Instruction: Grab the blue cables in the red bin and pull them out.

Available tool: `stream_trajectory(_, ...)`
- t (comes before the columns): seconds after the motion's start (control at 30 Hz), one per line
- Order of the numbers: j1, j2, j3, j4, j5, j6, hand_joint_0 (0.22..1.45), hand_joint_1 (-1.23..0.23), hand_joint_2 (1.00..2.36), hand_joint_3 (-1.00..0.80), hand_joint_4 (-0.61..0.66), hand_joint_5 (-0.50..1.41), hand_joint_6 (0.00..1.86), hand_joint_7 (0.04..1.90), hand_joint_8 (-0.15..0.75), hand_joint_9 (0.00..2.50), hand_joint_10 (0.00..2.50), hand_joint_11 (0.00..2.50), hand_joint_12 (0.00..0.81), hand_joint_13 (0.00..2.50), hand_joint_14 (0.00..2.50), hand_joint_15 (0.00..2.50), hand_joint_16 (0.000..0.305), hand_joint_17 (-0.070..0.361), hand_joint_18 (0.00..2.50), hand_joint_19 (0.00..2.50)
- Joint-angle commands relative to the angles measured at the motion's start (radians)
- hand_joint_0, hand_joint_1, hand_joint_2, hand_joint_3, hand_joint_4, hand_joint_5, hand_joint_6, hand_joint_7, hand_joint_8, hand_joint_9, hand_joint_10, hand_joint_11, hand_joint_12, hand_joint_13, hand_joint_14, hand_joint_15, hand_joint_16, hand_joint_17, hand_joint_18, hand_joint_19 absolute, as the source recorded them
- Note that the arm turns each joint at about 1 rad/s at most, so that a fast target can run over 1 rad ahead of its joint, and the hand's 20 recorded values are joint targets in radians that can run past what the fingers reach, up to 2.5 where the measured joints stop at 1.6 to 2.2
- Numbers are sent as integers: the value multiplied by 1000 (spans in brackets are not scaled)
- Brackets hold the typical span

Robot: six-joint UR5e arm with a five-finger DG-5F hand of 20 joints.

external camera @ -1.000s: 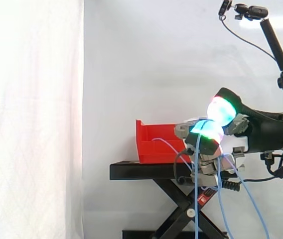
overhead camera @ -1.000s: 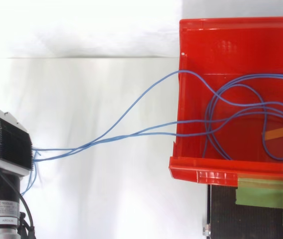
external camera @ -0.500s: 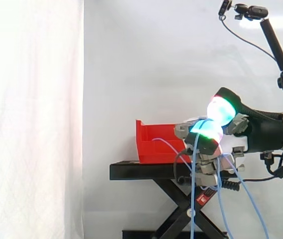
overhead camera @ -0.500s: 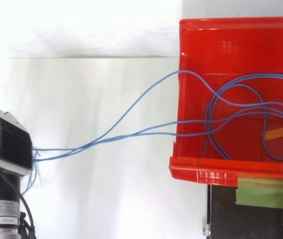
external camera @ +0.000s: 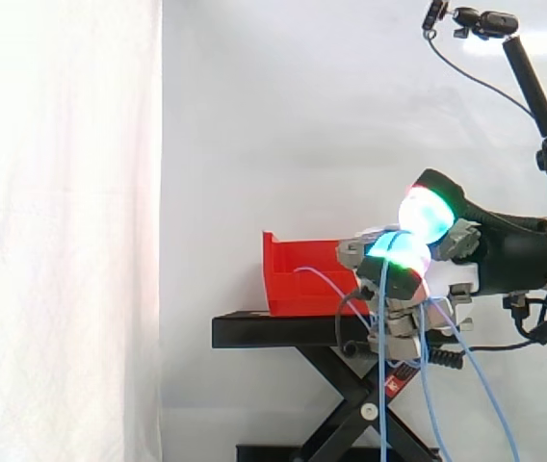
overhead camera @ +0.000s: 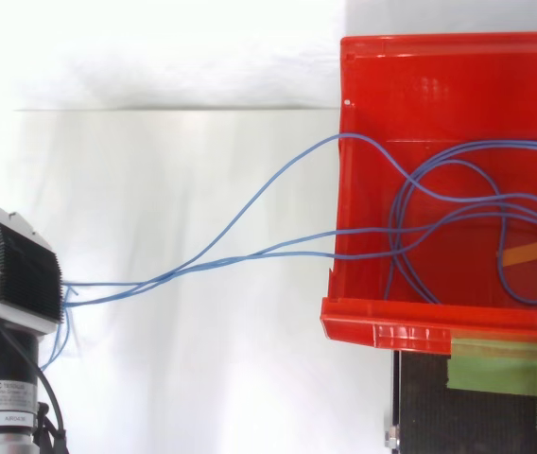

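Note:
The red bin (external camera: 302,281) sits on a black stand (external camera: 273,330). Thin blue cables (overhead camera: 250,253) lie looped on the bin's floor, cross its left wall (overhead camera: 340,189) and run in the air to my hand (external camera: 418,265). In the side view the hand hovers to the right of the bin at rim height. Its fingers are curled round the cables, the pads glowing green and cyan. Below the fingers, loose cable ends (external camera: 381,385) hang down past the stand. The top view has the hand's base (overhead camera: 13,274) at the lower left, well away from the bin.
An orange tag (overhead camera: 533,252) lies among the cable loops in the bin. Green tape (overhead camera: 505,364) sticks to the stand below the bin's front lip. A camera on a black pole (external camera: 533,77) rises at the right. A white curtain hangs behind everything.
The loose cable ends under the hand sway slightly from side to side. The hand and the cables in the bin stay where they were.

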Motion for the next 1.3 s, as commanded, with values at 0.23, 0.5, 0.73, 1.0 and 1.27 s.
stream_trajectory(0.23, 1, 0, -1, 0, 0, 0, 984, -818, 1001, -958, 102, 497, 1607, 347, 228, 1063, 22, 1283, 281, 1315, 10, 1636, 47, 105, 930, 1025)
stream_trajectory(0.5, -1, 0, -1, 0, 0, 0, 982, -815, 1001, -967, 94, 492, 1608, 351, 227, 1059, 21, 1285, 279, 1318, 11, 1630, 47, 105, 926, 1022)
stream_trajectory(0.73, -1, 0, 1, 0, 0, 0, 981, -814, 1001, -969, 87, 494, 1606, 346, 225, 1059, 23, 1273, 281, 1316, 11, 1622, 47, 105, 928, 1022)
stream_trajectory(1.0, 1, 0, -1, 0, 0, 0, 978, -815, 1002, -969, 82, 494, 1602, 353, 226, 1058, 22, 1263, 281, 1314, 13, 1620, 47, 105, 926, 1025)
stream_trajectory(1.27, -1, 2, 1, 0, 0, 0, 978, -815, 1001, -972, 81, 494, 1601, 351, 224, 1058, 23, 1273, 284, 1315, 11, 1620, 46, 105, 922, 1022)
